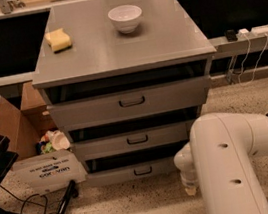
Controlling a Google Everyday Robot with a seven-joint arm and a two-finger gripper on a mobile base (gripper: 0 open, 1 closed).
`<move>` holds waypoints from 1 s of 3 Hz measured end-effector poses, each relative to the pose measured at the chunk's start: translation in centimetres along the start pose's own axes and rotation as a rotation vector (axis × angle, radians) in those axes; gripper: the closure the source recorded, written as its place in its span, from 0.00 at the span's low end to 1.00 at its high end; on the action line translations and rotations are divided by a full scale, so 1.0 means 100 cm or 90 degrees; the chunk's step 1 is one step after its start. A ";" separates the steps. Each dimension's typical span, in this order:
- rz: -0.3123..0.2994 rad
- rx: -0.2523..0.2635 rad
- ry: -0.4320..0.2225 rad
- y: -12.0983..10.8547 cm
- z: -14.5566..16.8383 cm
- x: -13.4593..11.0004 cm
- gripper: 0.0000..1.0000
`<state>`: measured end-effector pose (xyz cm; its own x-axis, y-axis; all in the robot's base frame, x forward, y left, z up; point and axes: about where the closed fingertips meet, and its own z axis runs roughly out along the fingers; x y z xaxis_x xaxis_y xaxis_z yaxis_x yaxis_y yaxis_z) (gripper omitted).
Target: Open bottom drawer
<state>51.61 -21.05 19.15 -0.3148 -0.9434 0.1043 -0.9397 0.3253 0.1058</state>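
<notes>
Low by floor: gripper (188, 180), mostly hidden behind white arm (234, 164); grip state cannot tell. Just left of it: bottom drawer (119, 175), right end.

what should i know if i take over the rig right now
The gripper is low near the floor, by the right end of the bottom drawer, not on its handle.
The bottom drawer, lowest in the grey cabinet, is not visibly pulled out.
Done: nothing on the drawer yet.
Left: move to the handle, grasp it, pull the drawer open.
</notes>
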 end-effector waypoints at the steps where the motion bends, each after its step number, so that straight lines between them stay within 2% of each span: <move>1: -0.008 -0.008 0.005 0.014 0.004 0.002 0.52; 2: -0.034 0.017 -0.005 0.013 -0.005 -0.011 0.29; 3: -0.092 0.076 -0.040 -0.002 -0.021 -0.058 0.06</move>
<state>53.88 -15.47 20.63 -0.1790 -0.9833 0.0343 -0.9838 0.1790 -0.0030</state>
